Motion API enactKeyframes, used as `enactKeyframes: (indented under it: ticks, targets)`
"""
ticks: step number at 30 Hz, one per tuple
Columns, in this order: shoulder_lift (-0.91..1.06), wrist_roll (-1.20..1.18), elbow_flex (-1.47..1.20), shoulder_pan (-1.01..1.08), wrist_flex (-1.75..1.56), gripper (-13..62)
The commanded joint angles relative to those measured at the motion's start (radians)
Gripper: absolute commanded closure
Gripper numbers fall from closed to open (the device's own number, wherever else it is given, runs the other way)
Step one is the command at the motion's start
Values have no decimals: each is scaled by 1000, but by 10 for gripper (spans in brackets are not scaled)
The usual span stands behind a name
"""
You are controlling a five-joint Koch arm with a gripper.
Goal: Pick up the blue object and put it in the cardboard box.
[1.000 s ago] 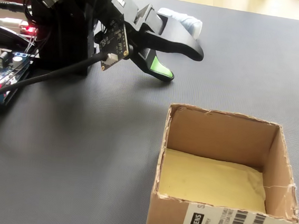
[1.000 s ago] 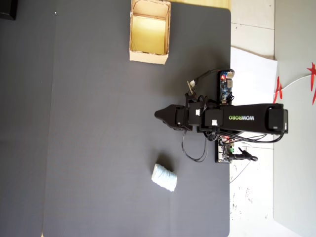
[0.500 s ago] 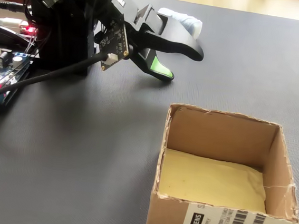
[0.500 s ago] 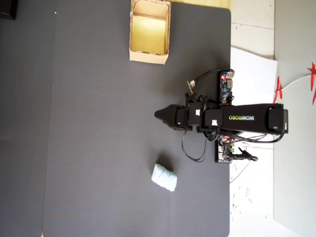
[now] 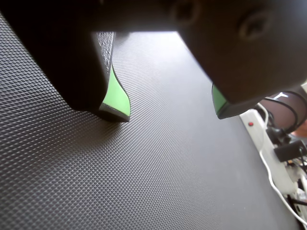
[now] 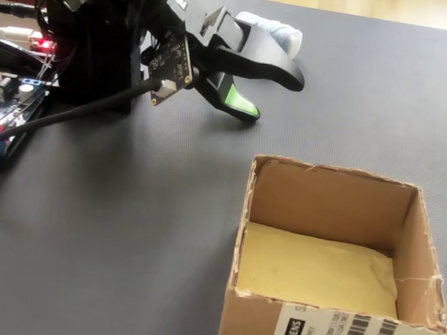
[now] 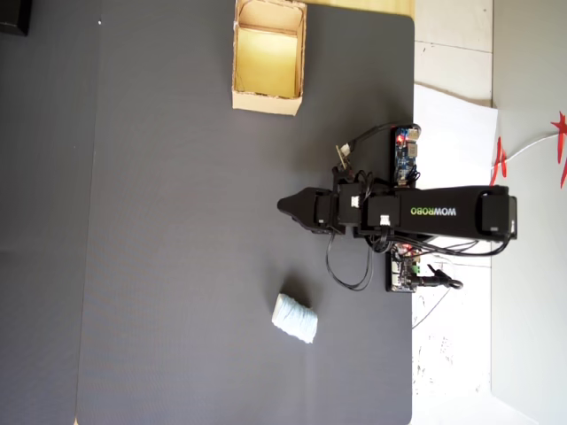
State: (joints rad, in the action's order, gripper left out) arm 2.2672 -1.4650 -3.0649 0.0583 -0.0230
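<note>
The blue object (image 7: 294, 318) is a pale ribbed lump lying on the dark mat at lower middle of the overhead view; in the fixed view a part of it (image 6: 280, 33) shows behind the jaws. The cardboard box (image 7: 268, 99) stands at the top of the overhead view and its wall (image 6: 327, 205) fills the lower right of the fixed view; its yellowish inside holds nothing. My gripper (image 5: 168, 110) (image 6: 276, 97) (image 7: 285, 206) hovers low over bare mat between the two, open, with nothing between its green-lined fingers (image 5: 115, 96).
The arm's base and circuit boards (image 7: 405, 159) with loose cables (image 6: 62, 116) sit at the mat's right edge in the overhead view. White floor (image 7: 452, 115) lies beyond that edge. A dark item (image 7: 13, 16) occupies the top left corner.
</note>
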Motion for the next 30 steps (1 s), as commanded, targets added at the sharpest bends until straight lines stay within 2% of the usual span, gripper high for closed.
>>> enactKeyframes:
  ticks: [1,16,30]
  targets:
    - [26,-26,-37,0,18,153]
    - [25,-91,-38,-17,3,156]
    - [25,-91,-18,-419,-48,159]
